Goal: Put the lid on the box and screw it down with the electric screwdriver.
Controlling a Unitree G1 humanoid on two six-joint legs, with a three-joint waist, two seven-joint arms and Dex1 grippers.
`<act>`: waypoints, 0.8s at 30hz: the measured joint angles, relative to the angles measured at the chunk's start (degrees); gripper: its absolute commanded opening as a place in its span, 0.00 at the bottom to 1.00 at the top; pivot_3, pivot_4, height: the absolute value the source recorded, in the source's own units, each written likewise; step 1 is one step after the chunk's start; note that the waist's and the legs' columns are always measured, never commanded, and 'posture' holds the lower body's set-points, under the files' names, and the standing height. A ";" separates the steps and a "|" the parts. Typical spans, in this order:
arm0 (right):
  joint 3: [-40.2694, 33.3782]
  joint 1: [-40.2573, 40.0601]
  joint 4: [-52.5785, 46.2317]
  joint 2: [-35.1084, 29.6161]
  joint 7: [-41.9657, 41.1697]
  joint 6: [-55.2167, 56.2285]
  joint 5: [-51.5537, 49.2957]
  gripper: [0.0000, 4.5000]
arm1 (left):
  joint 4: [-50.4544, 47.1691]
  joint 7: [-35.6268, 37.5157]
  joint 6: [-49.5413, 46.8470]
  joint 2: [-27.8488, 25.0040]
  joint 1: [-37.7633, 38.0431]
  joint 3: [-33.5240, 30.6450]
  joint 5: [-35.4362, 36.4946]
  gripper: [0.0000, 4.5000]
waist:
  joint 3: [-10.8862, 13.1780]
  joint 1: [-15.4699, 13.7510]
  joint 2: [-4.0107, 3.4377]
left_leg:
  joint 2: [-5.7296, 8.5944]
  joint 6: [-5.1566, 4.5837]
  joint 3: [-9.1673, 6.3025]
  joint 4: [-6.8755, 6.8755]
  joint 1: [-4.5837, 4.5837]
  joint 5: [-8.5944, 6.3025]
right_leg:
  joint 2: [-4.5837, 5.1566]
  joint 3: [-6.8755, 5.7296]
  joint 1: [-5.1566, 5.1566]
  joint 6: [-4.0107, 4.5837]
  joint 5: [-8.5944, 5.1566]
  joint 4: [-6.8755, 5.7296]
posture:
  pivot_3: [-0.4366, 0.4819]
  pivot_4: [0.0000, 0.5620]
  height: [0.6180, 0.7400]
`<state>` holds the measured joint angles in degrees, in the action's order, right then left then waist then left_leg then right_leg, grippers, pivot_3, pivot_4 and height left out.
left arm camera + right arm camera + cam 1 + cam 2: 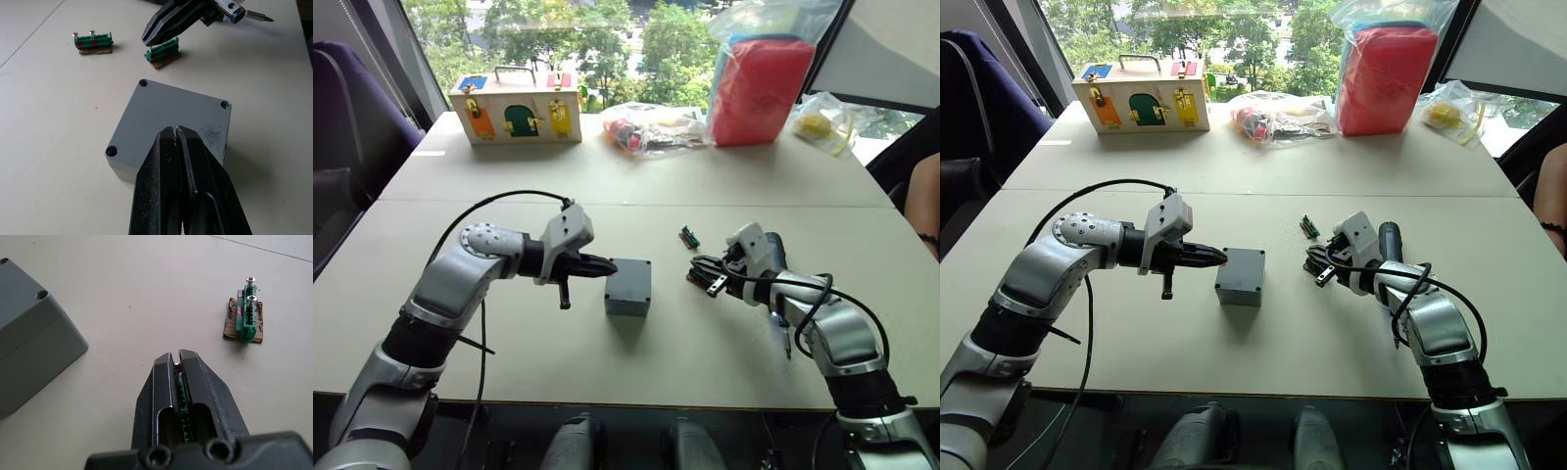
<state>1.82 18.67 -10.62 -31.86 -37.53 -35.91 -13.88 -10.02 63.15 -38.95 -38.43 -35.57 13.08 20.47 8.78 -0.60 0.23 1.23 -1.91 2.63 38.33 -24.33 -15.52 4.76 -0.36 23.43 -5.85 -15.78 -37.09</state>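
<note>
- The box [627, 286] sits near the middle of the table [636, 186], with the lid [171, 120] already seated on top; its corner screw holes look empty.
- The left gripper [603, 265] holds its tips above the lid's left edge, jaws pressed together with nothing between them.
- The right gripper [177, 363] hovers over a green screw holder [163, 49], jaws closed around a small screw [175, 364] standing in it.
- A second screw holder [247, 316] lies just beyond, with two screws upright.
- The electric screwdriver [1390, 239] appears to lie beside the right forearm.
- Box and lid look rigid, light and smooth, likely to slide when pushed; steadying them from the sides seems wise.
- The screw is tiny and easily dropped; a hold just under the head should suit.
</note>
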 measured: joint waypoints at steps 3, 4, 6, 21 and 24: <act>-0.25 0.37 -1.68 -0.04 0.15 -1.14 -0.60 0.03 | 0.33 -0.20 0.00 0.27 0.00 0.00 0.01 0.00 | 0.00 0.01 0.00 | 0.00 0.00 0.00 0.00 0.00 0.00 | 0.00 0.00 0.00 0.00 0.00 0.00 | 0.48 0.27 1.00; -0.29 0.75 -2.16 -0.04 0.27 -1.50 -0.86 0.03 | 0.35 -0.22 0.00 0.27 0.00 -0.01 0.02 0.00 | 0.00 0.03 0.00 | 0.00 0.00 0.00 0.00 0.00 0.00 | 0.00 0.00 0.00 0.00 0.00 0.00 | 0.48 0.27 1.00; -0.38 1.71 -3.19 0.11 0.65 -2.83 -1.44 0.03 | 0.36 -0.22 0.00 0.26 0.00 -0.02 0.03 0.00 | 0.00 0.05 0.00 | 0.00 0.00 0.00 0.00 0.00 0.00 | 0.00 0.00 0.01 0.00 0.00 -0.01 | 0.48 0.27 1.00; 5.53 7.31 -9.37 4.81 0.42 -6.93 -5.78 0.03 | 2.92 -1.32 1.22 -3.15 1.69 -1.49 -1.15 0.00 | 0.00 -0.02 0.00 | 0.00 0.01 -0.01 0.01 -0.01 0.00 | 0.00 0.00 0.01 0.00 0.00 0.00 | 0.48 0.27 1.00; 6.41 7.27 -9.10 4.75 0.13 -6.66 -5.42 0.03 | 2.46 -1.82 0.70 -3.15 1.74 -1.92 -1.03 0.00 | 0.00 0.11 0.00 | -0.02 0.01 -0.01 0.01 -0.01 0.00 | -0.02 0.00 0.02 0.00 0.00 -0.01 | 0.48 0.27 1.00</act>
<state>8.23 25.94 -19.72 -27.11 -37.40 -42.56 -19.31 -7.57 61.33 -38.25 -41.58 -33.83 11.16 19.45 8.78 -0.49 0.23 1.21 -1.90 2.62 38.34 -24.33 -15.52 4.73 -0.36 23.45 -5.84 -15.78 -37.09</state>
